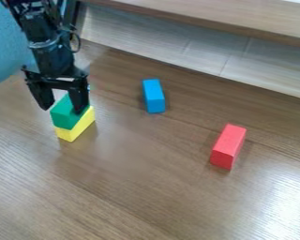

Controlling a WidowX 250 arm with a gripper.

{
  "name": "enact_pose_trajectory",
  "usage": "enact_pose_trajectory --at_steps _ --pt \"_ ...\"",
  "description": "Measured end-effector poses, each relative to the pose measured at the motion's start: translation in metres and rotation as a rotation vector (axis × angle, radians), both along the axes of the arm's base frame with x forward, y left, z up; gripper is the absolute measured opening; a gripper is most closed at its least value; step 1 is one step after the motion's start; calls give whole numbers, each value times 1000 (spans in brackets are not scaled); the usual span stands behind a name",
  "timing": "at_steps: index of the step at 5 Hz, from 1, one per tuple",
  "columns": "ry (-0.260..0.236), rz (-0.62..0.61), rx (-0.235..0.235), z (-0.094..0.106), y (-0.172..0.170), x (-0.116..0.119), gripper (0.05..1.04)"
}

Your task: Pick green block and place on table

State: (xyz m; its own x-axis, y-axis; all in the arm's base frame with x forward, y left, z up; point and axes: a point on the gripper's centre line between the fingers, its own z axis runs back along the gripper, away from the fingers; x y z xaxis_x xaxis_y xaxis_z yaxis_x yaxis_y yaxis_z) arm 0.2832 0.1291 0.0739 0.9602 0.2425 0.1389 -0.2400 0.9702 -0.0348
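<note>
gripper [62, 109] looks wide open over the green block [65, 118], holding nothing, so I'd centre, squeeze, then lift straight off the yellow block [77, 128]

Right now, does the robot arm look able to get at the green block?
Probably yes. The gripper hangs right at the green block, its fingers spread, and the block sits on top of the yellow block with no other block over it.
</note>
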Motion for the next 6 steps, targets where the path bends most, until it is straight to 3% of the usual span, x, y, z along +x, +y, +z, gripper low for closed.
enact_pose_trajectory --at_steps 1,2,3,4,5,6 --pt "13 12 -7 -9 -1 -1 947" --pt "16 37 -19 -17 -2 -1 663" --pt "15 33 -14 -18 -5 0 598" --pt "-20 -17 -1 -5 -19 4 598" --pt "-80 -82 31 17 -43 6 598" --pt "-88 -174 28 21 -75 5 598"
